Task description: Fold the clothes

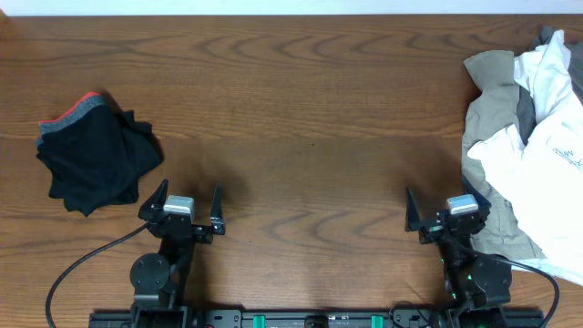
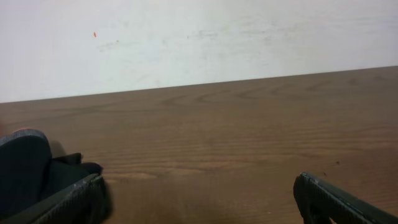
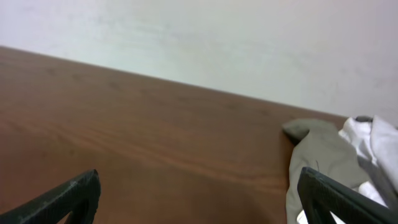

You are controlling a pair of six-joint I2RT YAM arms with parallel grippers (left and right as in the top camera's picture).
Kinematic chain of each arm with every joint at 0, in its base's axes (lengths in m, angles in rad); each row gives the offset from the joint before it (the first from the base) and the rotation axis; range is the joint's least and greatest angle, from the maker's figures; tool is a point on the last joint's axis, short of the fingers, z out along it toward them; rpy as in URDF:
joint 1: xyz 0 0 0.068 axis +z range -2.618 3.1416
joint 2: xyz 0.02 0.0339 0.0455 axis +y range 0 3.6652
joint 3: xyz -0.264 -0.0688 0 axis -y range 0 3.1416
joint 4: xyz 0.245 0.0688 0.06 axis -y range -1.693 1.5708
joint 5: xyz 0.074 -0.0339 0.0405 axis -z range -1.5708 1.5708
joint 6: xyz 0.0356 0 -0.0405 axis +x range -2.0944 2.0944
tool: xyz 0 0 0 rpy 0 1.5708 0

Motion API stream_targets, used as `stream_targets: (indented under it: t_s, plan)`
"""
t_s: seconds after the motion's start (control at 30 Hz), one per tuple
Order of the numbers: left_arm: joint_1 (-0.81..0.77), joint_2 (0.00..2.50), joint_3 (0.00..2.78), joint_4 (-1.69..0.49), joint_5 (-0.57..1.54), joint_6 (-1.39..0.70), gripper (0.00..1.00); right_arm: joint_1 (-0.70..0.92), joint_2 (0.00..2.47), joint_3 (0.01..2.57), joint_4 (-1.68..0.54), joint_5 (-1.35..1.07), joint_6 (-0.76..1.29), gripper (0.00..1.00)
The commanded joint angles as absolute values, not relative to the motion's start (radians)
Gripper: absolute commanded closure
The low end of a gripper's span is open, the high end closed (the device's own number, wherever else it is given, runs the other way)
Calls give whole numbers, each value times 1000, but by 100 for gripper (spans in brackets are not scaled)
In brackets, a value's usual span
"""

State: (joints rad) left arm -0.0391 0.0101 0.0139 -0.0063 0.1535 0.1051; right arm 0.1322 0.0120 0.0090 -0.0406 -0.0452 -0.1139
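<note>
A heap of unfolded clothes lies at the table's right edge: a white T-shirt (image 1: 547, 150) with grey text on top of beige (image 1: 492, 77) and grey garments. The heap also shows at the right of the right wrist view (image 3: 323, 155). A folded black garment (image 1: 96, 155) with a grey and red band lies at the left, and shows in the left wrist view (image 2: 25, 168). My left gripper (image 1: 187, 202) is open and empty near the front edge, right of the black garment. My right gripper (image 1: 446, 208) is open and empty, just left of the heap.
The brown wooden table (image 1: 301, 118) stretches between the two piles. A pale wall (image 2: 199, 37) stands behind the far edge. Cables run from the arm bases at the front edge.
</note>
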Motion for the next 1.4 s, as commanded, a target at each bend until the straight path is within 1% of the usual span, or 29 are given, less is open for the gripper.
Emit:
stream_targets:
  t_s: [0.0,0.07,0.2,0.33,0.57,0.7,0.93,1.07,1.13,1.23,1.3,1.37]
  plan:
    - [-34,4,4,-36,176,104,2,124,6,6,-13,-49,-121,1]
    - [-34,4,4,-36,175,50,2,124,6,6,14,-59,-108,1]
    - [-34,4,10,-37,174,-59,2,123,7,8,19,-41,18,1]
    - [-34,12,51,-53,175,-85,2,123,9,33,-15,-25,72,1]
    - [-34,154,230,-180,176,-111,2,123,88,193,-197,59,74,1]
    - [-34,313,383,-280,175,-110,2,123,220,320,-300,110,74,1]
    - [-34,627,690,-529,175,-110,2,123,582,589,-463,101,74,1]
    - [-34,759,829,-688,175,-110,2,123,782,760,-596,101,74,1]
    - [-34,799,871,-759,175,-111,2,123,862,834,-642,80,74,1]
    - [-34,817,886,-806,175,-111,2,123,931,891,-662,33,70,1]
    - [-34,815,886,-807,175,-110,2,121,961,900,-638,84,70,1]
    - [-34,813,886,-802,175,-110,2,108,991,900,-619,189,71,1]
